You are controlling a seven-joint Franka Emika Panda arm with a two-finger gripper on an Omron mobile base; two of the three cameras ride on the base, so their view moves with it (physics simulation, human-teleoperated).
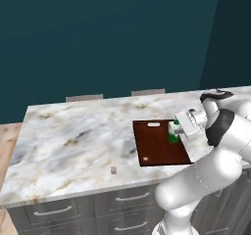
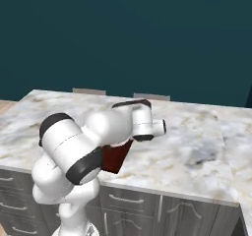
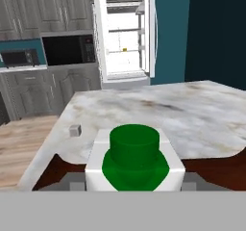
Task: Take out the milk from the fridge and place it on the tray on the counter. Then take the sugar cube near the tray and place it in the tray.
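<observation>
— Right, where's the milk (image 1: 173, 132) now?

— Clamped in the jaws of the gripper (image 1: 177, 129), carton upright over the tray's (image 1: 156, 148) right edge, green cap facing the hand camera.

— And the tray?

— Directly beneath the jaws, flat on the marbled bench (image 1: 78, 141), slot handle at its far edge.

— Sugar cube (image 1: 113, 170)?

— Well off from the jaws, on the bench beside the tray's near-left corner.

— Fridge (image 3: 126, 41)?

— Far across the room, door open.
</observation>
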